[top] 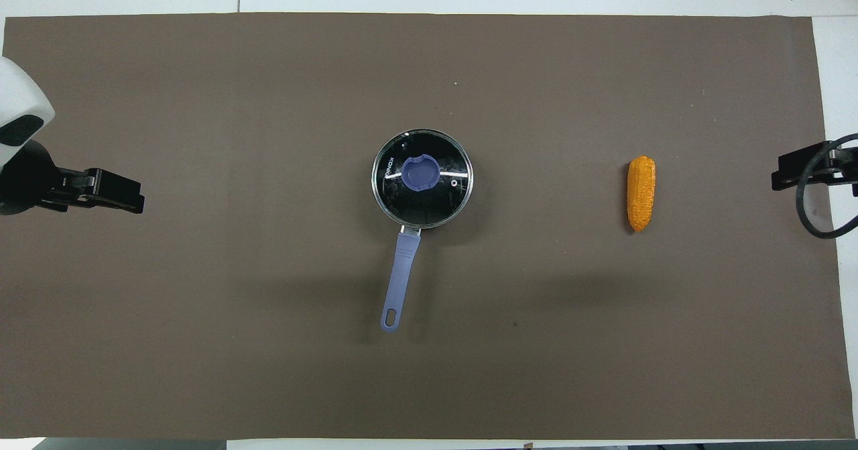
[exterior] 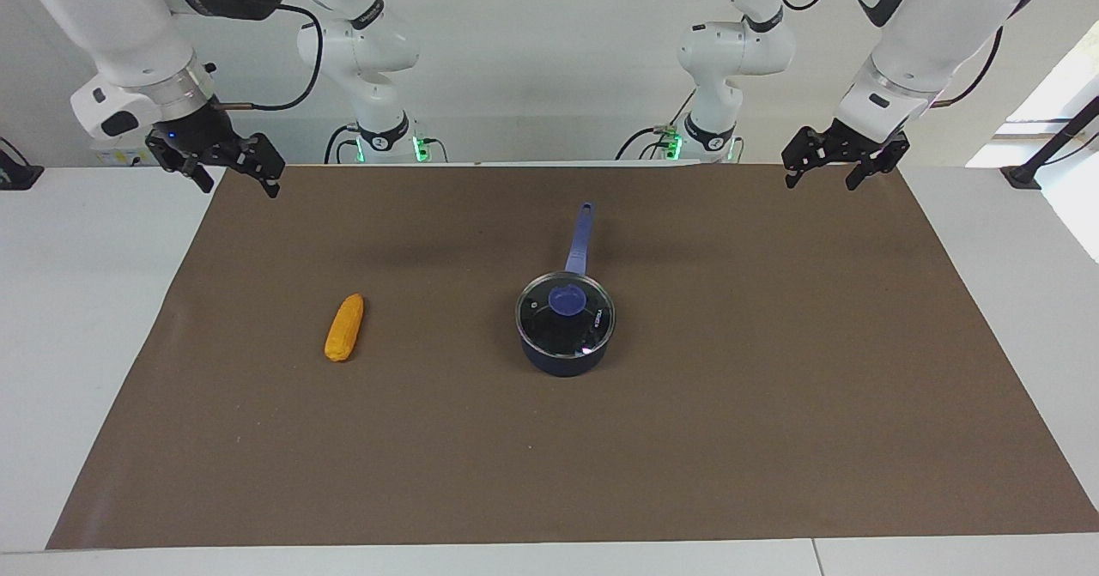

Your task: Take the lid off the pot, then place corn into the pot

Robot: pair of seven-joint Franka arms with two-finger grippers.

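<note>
The pot (exterior: 568,360) stands in the middle of the brown mat, its long blue-purple handle (exterior: 579,237) pointing toward the robots. The glass lid (exterior: 549,329) with its blue-purple knob sits on the pot. It also shows in the overhead view (top: 422,202), with the pot's handle (top: 401,279). The corn (exterior: 344,328) (top: 641,192) lies on the mat, apart from the pot, toward the right arm's end. My right gripper (exterior: 238,174) (top: 798,172) hangs open and empty over the mat's edge at its own end. My left gripper (exterior: 822,172) (top: 120,194) hangs open and empty over the mat at its end.
The brown mat (exterior: 773,404) covers most of the white table (exterior: 69,318). Both arm bases (exterior: 382,134) stand at the table's edge on the robots' end. Only the pot, lid and corn lie on the mat.
</note>
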